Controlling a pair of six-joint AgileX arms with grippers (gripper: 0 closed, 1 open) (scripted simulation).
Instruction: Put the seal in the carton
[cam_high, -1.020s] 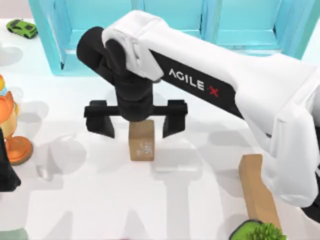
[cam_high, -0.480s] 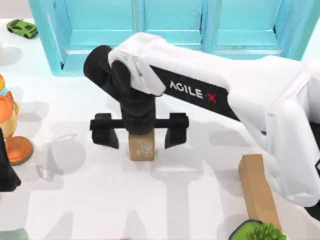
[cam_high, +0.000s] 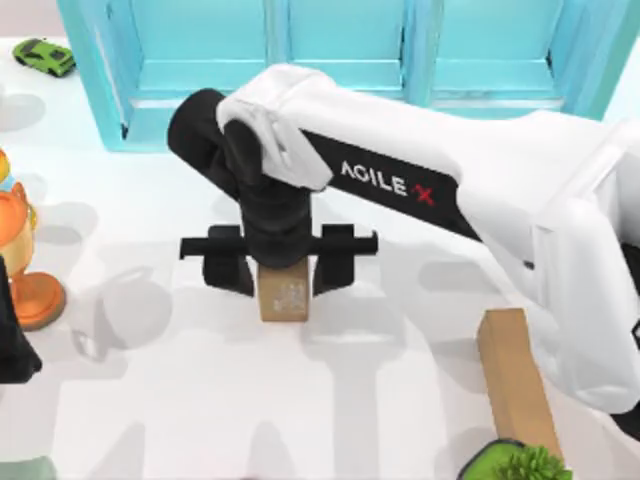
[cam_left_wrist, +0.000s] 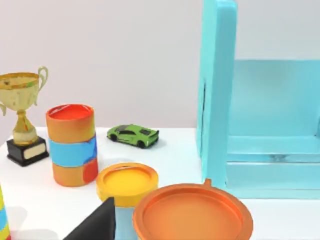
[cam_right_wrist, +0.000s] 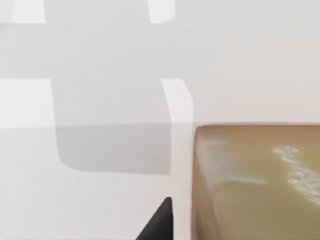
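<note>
Tan seal (cam_high: 283, 297) upright, right tool (cam_high: 282, 268) straddling, fingers spread

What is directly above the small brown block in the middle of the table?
The right gripper is above the seal, one finger on each side. The wrist covers the seal's back part, so contact cannot be seen.

The seal (cam_high: 283, 297) stands mid-table, carton (cam_high: 340, 40) behind it, bar (cam_high: 515, 380) to its right.
</note>
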